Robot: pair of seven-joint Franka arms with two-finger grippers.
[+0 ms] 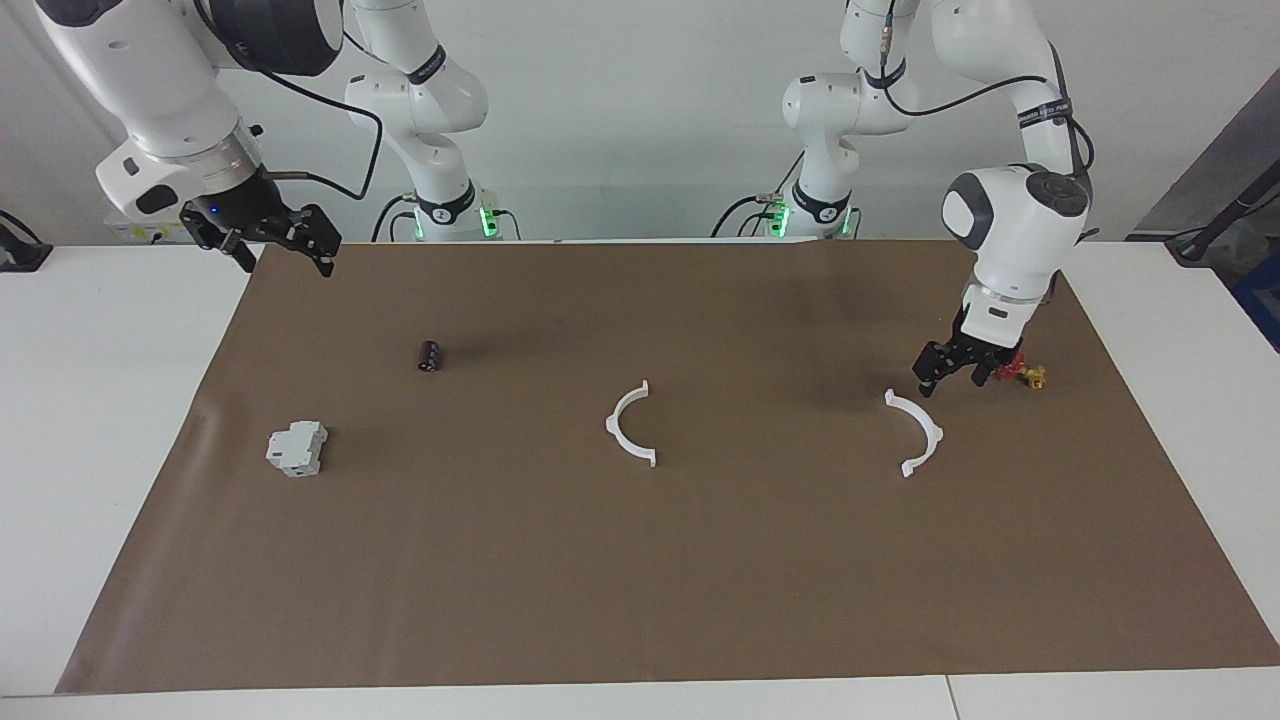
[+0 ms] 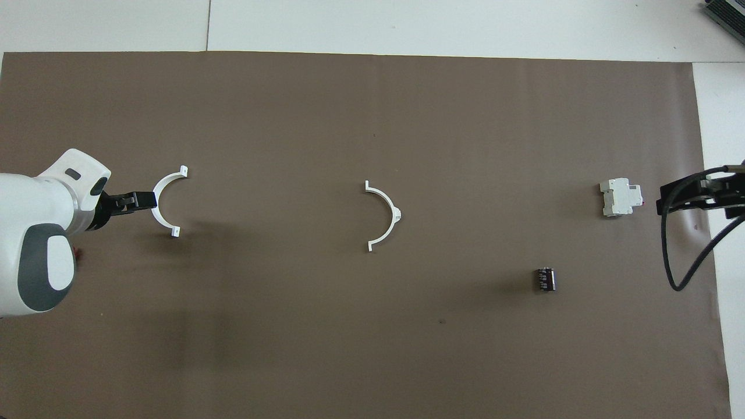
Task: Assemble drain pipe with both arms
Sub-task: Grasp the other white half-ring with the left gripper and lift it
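A: How far along is the assembly looking?

B: By the look of it, it is barely beginning. The two halves of the drain pipe are lying flat and well apart on the brown mat [image 1: 700, 600], nothing joined. One half-ring [image 1: 632, 424] is sitting near the middle of the mat; the other half-ring [image 1: 917, 432] is lying toward the left arm's end, with their open sides facing one another.

A: And what are the arms doing?

B: The left gripper [image 1: 953, 368] is hanging low just above the mat, beside the curved back of the second half-ring, with its jaws spread wide and nothing between them. It is not touching the piece as far as the facing view shows. The right gripper [image 1: 268, 243] is waiting high over the mat's edge at the right arm's end, jaws also wide and empty.

A: So what is left?

B: Seemingly everything: each half needs picking up, the two need bringing together, and the end tabs need mating to close the ring.

A: Count the things for me.

B: Two half-rings, two arms, two grippers. Besides those, one pale grey block [image 1: 296, 448], one small black cylinder [image 1: 429, 355], and one small red and yellow valve [image 1: 1022, 374], partly hidden by the left gripper's fingers.
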